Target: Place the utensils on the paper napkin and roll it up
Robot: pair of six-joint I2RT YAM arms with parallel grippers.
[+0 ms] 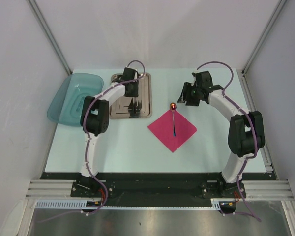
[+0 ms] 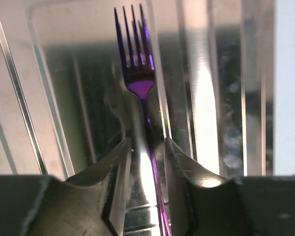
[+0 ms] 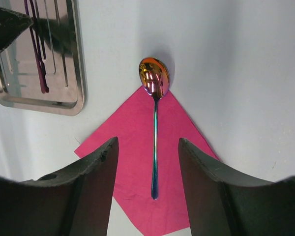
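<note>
The purple fork [image 2: 140,78] lies in the steel tray [image 2: 211,98], tines pointing away from me. My left gripper [image 2: 148,142] is low over the tray, its jaws straddling the fork's handle; the handle runs close to the right finger, a gap shows on the left, so the gripper is open. The spoon [image 3: 155,142] rests on the magenta paper napkin [image 3: 132,147], its reddish bowl just past the far corner. My right gripper [image 3: 147,141] hovers open just right of the spoon's bowl, holding nothing. From above, the napkin [image 1: 164,129] sits as a diamond between the arms.
The steel tray [image 1: 119,98] lies at the back left of the table. A teal translucent dish [image 1: 69,101] overhangs the table's left edge beside it. White walls and metal frame posts close in the back and sides.
</note>
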